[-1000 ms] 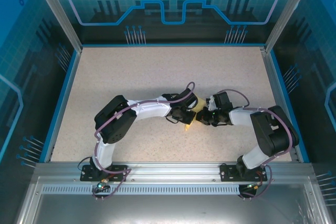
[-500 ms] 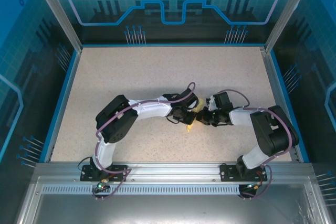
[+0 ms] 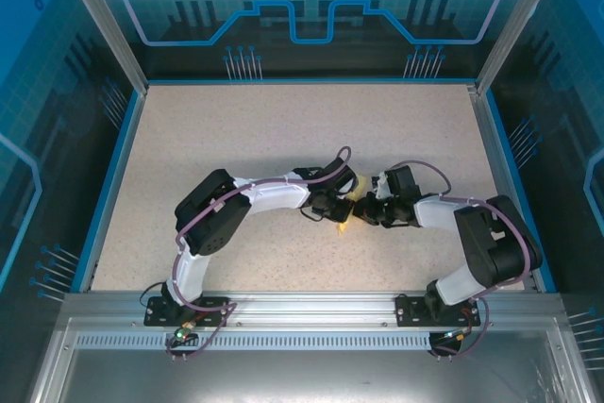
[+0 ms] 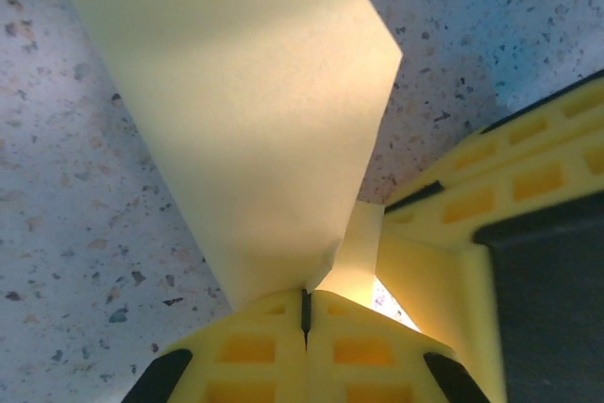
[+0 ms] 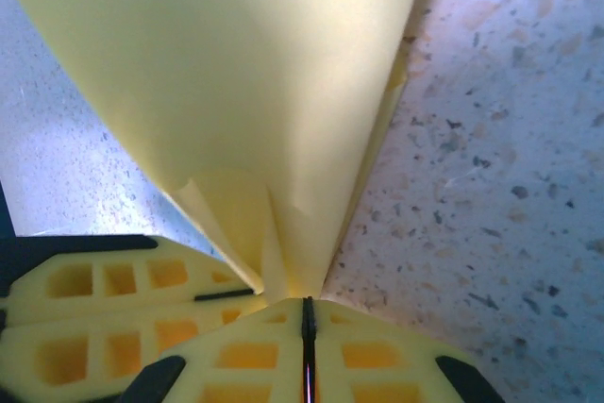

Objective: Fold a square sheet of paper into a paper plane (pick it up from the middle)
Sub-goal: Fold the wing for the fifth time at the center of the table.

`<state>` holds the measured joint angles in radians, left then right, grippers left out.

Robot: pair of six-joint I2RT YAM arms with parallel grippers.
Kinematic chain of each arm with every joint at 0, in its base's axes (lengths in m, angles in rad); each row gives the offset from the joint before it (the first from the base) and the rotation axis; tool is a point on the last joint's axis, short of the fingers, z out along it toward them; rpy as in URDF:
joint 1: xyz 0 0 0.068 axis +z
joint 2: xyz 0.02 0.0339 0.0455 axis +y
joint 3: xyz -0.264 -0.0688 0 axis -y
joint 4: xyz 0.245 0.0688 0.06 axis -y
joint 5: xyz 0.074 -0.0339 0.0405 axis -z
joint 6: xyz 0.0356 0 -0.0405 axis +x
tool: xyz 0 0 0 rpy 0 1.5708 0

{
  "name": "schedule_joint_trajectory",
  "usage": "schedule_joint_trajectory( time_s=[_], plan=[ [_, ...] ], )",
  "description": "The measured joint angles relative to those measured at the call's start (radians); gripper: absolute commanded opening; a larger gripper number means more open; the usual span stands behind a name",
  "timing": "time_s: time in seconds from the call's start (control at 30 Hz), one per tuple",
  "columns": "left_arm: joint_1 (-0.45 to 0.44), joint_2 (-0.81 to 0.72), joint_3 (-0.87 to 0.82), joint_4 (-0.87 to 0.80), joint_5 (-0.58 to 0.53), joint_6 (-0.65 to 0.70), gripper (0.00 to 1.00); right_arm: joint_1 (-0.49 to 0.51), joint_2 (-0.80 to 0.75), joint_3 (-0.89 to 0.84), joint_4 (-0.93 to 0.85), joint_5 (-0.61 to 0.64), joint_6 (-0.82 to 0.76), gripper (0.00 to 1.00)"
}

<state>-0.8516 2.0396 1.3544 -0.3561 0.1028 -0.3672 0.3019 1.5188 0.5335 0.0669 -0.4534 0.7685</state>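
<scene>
Left wrist view, closest in: the left gripper point(image 4: 305, 304) has its yellow fingers pressed together with a narrow corner of the folded sheet of paper point(image 4: 245, 110) pinched at their seam, and the sheet widens away above the speckled table point(image 4: 57, 195). The right gripper's fingers point(image 4: 472, 224) sit just beside it, touching the same end of the paper. From the right wrist, the right gripper point(image 5: 307, 313) is likewise closed on the tapered, creased end of the sheet point(image 5: 236, 92), with the left gripper's fingers point(image 5: 104, 299) just to one side. Looking down from the top external camera gives what the wrists cannot: both arms bent inward from their bases at the near edge, the left gripper point(image 3: 332, 207) and right gripper point(image 3: 366, 212) meeting around the pale-yellow paper point(image 3: 341, 225) slightly nearer than mid-table. Beyond them the table point(image 3: 283, 129) runs wide and bare to its blue rim point(image 3: 302, 81), with free surface on both flanks up to the side walls.
</scene>
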Motion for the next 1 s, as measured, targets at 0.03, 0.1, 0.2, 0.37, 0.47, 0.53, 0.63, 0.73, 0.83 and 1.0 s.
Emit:
schedule_joint_trajectory(
  time_s=[0.03,0.1,0.2,0.37,0.47,0.53,0.63,0.73,0.83,1.0],
  plan=[
    [0.002,0.000,0.000,0.001,0.000,0.000,0.04,0.000,-0.008,-0.002,-0.002,0.000,0.000,0.10],
    [0.004,0.000,0.000,0.002,0.000,0.000,0.03,0.000,-0.022,-0.006,-0.008,0.000,-0.001,0.11],
    [0.005,0.000,0.000,0.003,0.000,0.000,0.04,0.000,-0.037,-0.006,-0.015,-0.001,-0.001,0.11],
    [0.005,0.000,0.000,0.003,0.004,0.000,0.04,0.000,-0.033,-0.006,-0.011,-0.005,0.001,0.11],
    [0.005,0.000,0.000,0.003,0.008,0.000,0.04,0.000,-0.003,-0.006,-0.003,-0.005,0.001,0.11],
    [0.005,0.000,0.000,0.004,0.011,0.000,0.04,0.000,0.024,-0.006,0.005,-0.009,0.001,0.11],
    [0.005,0.000,0.000,0.006,0.011,0.000,0.04,-0.002,0.043,-0.001,0.011,-0.020,0.001,0.10],
    [0.005,0.000,0.000,0.007,0.012,-0.001,0.04,-0.002,0.047,0.001,0.012,-0.027,0.002,0.10],
    [0.006,0.000,0.000,0.012,0.020,-0.006,0.04,-0.002,0.051,0.002,0.012,-0.029,0.002,0.09],
    [0.008,0.000,0.000,0.021,0.031,-0.026,0.04,-0.005,0.056,0.003,0.016,-0.037,0.002,0.08]
  ],
)
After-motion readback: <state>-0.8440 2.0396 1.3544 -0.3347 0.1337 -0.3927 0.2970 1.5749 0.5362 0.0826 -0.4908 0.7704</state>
